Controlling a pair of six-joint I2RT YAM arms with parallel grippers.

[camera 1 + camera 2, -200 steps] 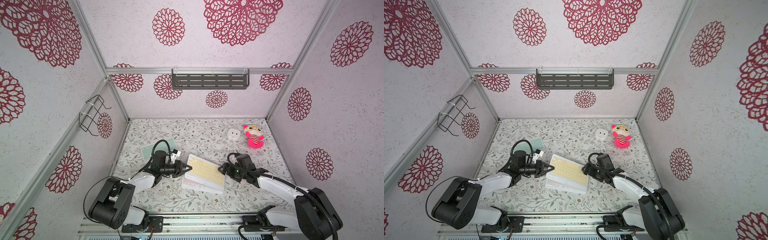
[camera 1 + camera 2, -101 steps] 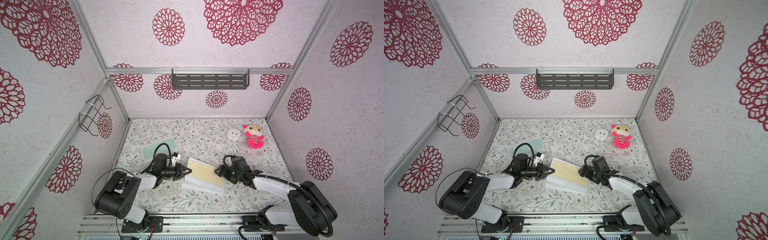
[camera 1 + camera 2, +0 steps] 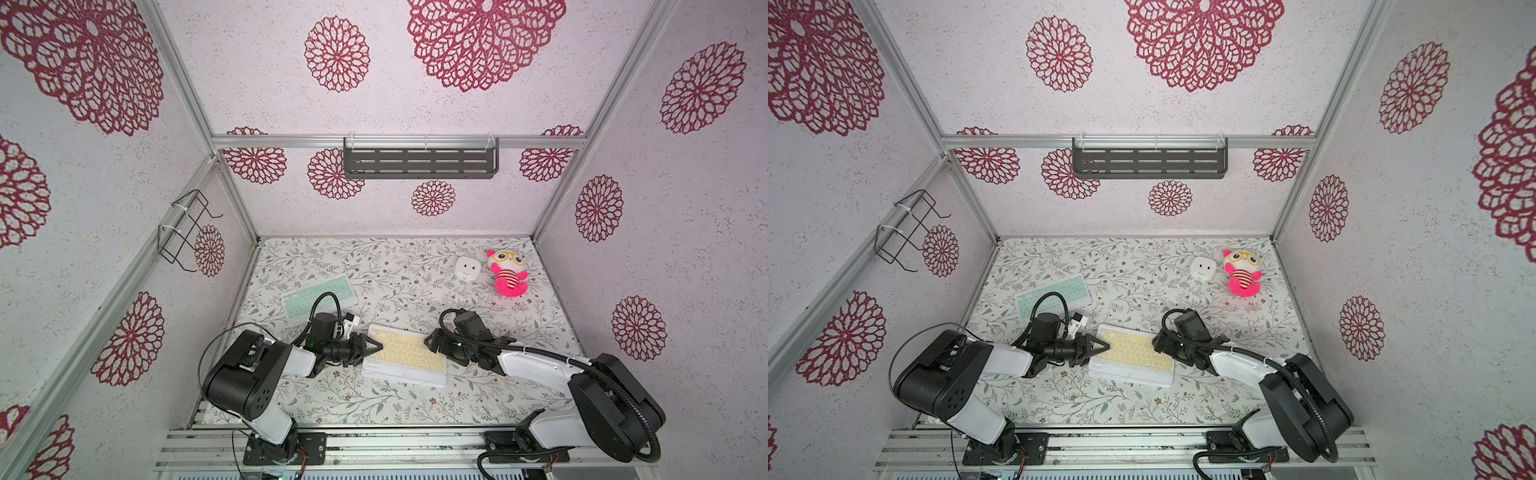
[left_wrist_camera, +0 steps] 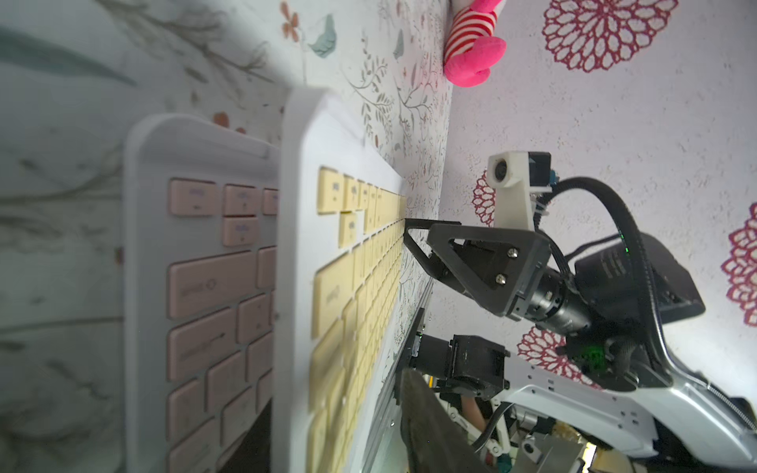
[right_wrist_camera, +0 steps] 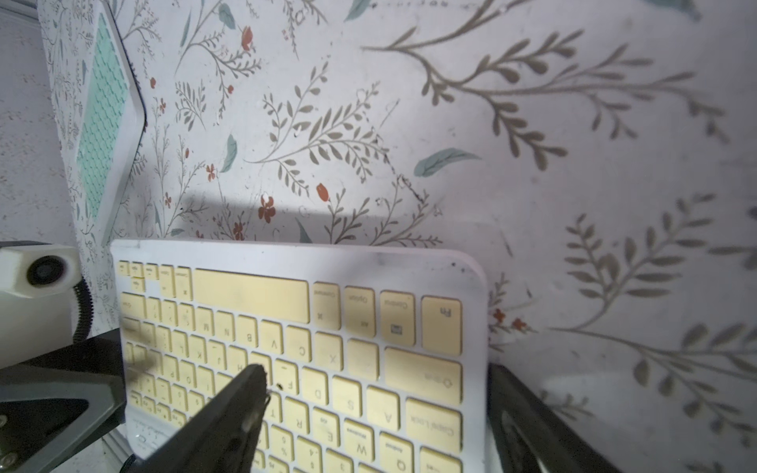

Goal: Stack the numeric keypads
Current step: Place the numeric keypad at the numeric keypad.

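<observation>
Two stacked keypads lay near the table's [image 3: 374, 401] front edge: the yellow-keyed, white-framed flat keypad [image 3: 405, 353] atop the pink-keyed one [image 4: 205, 295]. Your left gripper [image 3: 370, 349] sat at its left end, and you couldn't tell whether it gripped. Your right gripper [image 3: 432, 345] gaped at the other end. Beyond, the mint-keyed keypad [image 3: 305, 296] lay by the left edge.

I am stretching both arms low and nearly level toward the lower middle of the frame in both top views. My left arm [image 3: 291, 360] is reaching rightward, its left gripper [image 3: 374, 345] pointing right with jaws standing partly apart. My right arm [image 3: 536, 365] is reaching leftward, its right gripper [image 3: 432, 344] pointing left with jaws spread wide. The two grippers are facing each other, near but not touching.
</observation>
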